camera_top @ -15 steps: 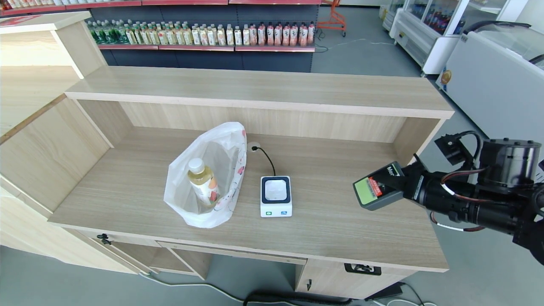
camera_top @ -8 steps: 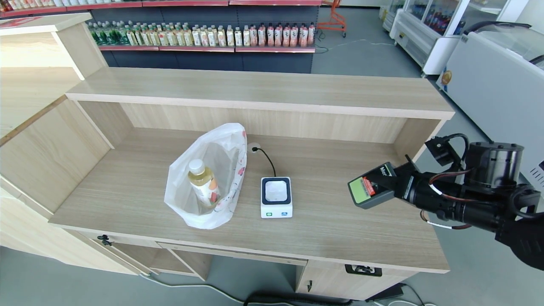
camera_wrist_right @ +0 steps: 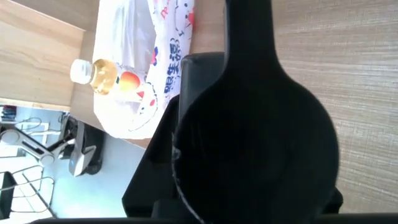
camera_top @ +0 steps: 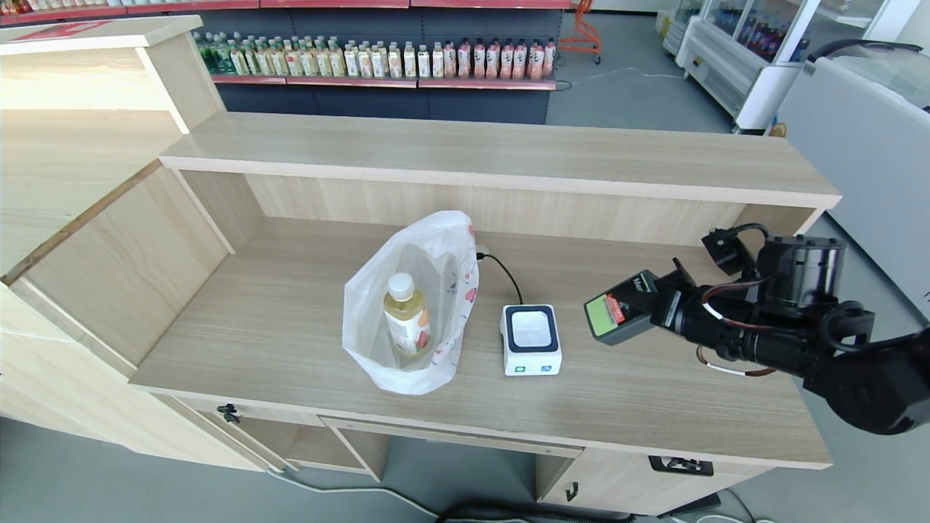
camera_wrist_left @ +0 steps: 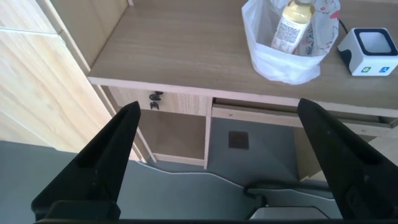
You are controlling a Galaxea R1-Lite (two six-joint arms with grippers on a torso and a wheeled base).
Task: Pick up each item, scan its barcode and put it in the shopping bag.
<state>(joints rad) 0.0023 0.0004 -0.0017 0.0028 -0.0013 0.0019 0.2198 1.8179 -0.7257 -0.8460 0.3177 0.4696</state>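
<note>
My right gripper (camera_top: 652,306) is shut on a dark box (camera_top: 616,317) with a green and red label, held above the wooden counter (camera_top: 276,341) just right of the white barcode scanner (camera_top: 532,338). Left of the scanner stands a white shopping bag (camera_top: 436,250) with a tea bottle (camera_top: 405,318) upright inside. In the right wrist view the box (camera_wrist_right: 249,143) looms dark before the bag (camera_wrist_right: 155,56) and bottle (camera_wrist_right: 102,73). My left gripper (camera_wrist_left: 214,168) is open, raised in front of the counter, with the bag (camera_wrist_left: 280,59) and scanner (camera_wrist_left: 372,50) beyond it.
A raised ledge (camera_top: 494,156) runs along the counter's back and a side wall (camera_top: 123,261) closes its left end. The scanner's cable (camera_top: 503,274) leads back behind the bag. Drawers and an open bay (camera_wrist_left: 180,134) sit under the counter. Shelves of bottles (camera_top: 378,62) stand behind.
The head camera has shifted, sliding the whole scene rightward. My right gripper has carried the box left, closer to the scanner. Bag, bottle and scanner stay put.
</note>
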